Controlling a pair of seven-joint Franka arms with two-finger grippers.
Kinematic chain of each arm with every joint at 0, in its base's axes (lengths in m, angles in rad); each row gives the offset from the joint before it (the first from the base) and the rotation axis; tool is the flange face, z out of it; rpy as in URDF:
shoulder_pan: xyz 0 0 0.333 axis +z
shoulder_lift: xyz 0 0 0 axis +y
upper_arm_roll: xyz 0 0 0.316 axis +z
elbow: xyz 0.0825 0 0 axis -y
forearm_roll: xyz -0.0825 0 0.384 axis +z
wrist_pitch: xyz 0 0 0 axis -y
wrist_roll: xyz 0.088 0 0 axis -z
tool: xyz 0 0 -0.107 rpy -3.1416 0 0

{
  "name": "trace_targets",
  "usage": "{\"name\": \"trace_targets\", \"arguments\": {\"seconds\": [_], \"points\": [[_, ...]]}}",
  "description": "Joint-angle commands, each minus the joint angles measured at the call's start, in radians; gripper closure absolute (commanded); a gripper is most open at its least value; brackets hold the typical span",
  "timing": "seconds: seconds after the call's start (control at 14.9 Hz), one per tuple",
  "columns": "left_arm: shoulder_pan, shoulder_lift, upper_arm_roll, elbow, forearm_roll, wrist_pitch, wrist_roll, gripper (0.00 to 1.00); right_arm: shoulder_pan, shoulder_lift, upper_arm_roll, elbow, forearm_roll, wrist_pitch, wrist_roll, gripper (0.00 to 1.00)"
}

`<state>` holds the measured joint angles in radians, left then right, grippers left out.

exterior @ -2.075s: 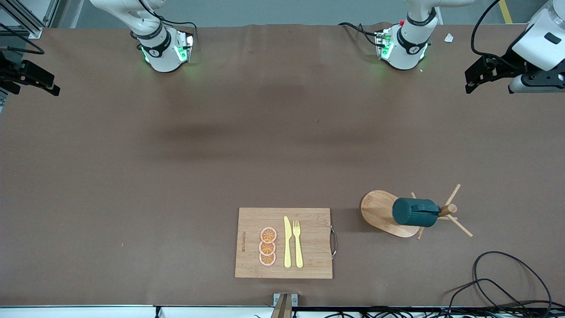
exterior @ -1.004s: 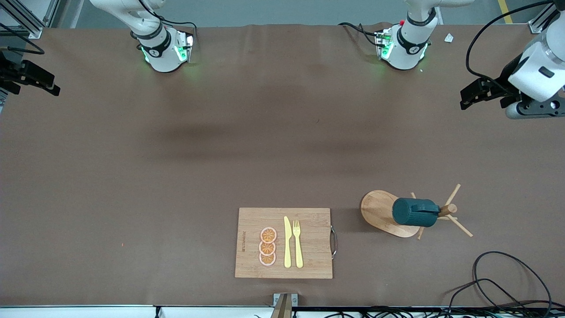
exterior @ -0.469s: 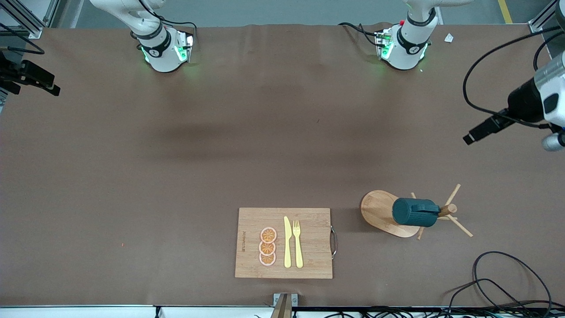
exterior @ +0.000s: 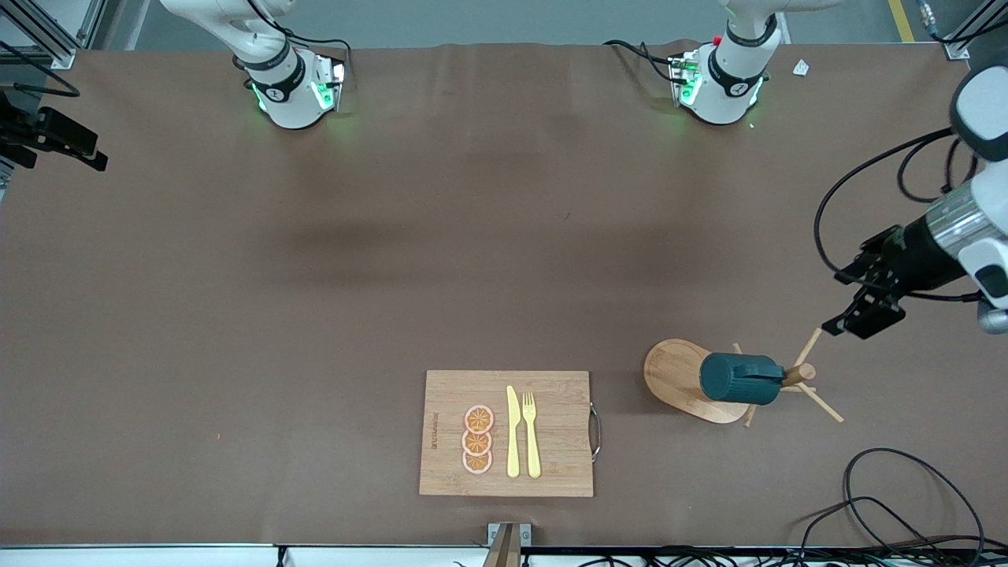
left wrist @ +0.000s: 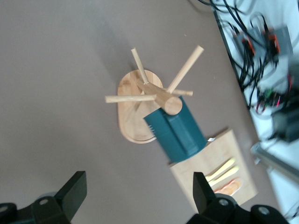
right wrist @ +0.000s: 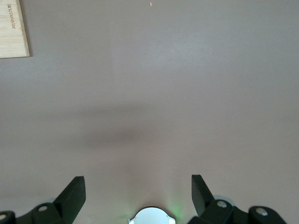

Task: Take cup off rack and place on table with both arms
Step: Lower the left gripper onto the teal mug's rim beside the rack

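Hanging on a peg of the rack (exterior: 683, 376), the cup (exterior: 740, 379) lies sideways, just off the wide-open left gripper (exterior: 862, 309); right gripper (right wrist: 138, 198), also open, waits well apart.

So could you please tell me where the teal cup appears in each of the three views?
Front view: the cup hangs on the rack, toward the left arm's end.
Left wrist view: the cup hangs below the rack's post top.
Right wrist view: not in it.
Shared landmark: the cutting board.
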<state>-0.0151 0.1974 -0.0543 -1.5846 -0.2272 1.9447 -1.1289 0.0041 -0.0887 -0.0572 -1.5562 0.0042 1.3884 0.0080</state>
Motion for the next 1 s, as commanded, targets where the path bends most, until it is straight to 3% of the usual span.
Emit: {"name": "trace_targets", "arguments": {"seconds": [0.0, 0.4, 0.94], "points": [[-0.035, 0.043, -0.001, 0.0, -0.014, 0.08, -0.246, 0.0, 0.008, -0.025, -0.003, -0.022, 0.0, 0.003, 0.0, 0.0], [-0.068, 0.115, -0.012, -0.002, -0.035, 0.204, -0.593, 0.0, 0.008, -0.025, -0.003, -0.021, 0.0, 0.003, 0.0, 0.0], [-0.083, 0.181, -0.013, -0.002, -0.02, 0.217, -0.577, 0.0, 0.008, -0.025, -0.003, -0.021, 0.0, 0.001, 0.0, 0.0]]}}
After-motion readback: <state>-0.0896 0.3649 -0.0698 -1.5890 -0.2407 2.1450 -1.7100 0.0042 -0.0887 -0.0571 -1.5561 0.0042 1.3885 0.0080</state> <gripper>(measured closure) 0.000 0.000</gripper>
